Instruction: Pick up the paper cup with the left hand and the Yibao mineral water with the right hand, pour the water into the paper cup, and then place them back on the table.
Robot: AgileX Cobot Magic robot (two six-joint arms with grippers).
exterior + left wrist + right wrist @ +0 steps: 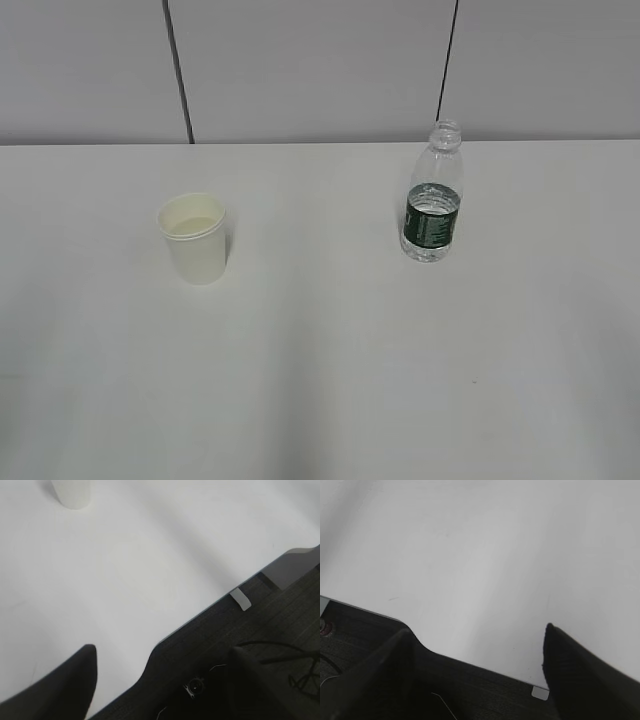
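Observation:
The paper cup (pixel 192 238) stands upright on the left of the white table (pixel 320 380). The Yibao mineral water (pixel 434 195), a clear uncapped bottle with a dark green label, stands upright on the right, its water level near the label's top. Neither arm shows in the exterior view. In the left wrist view my left gripper (pixel 160 680) is open and empty over the table's near edge, and the cup's base (pixel 72 492) is far off at the top left. My right gripper (pixel 477 665) is open and empty over the near edge; the bottle is out of that view.
The table's near edge runs slantwise through both wrist views, with dark floor (pixel 260 630) and cables below it. A grey panelled wall (pixel 320 60) stands behind the table.

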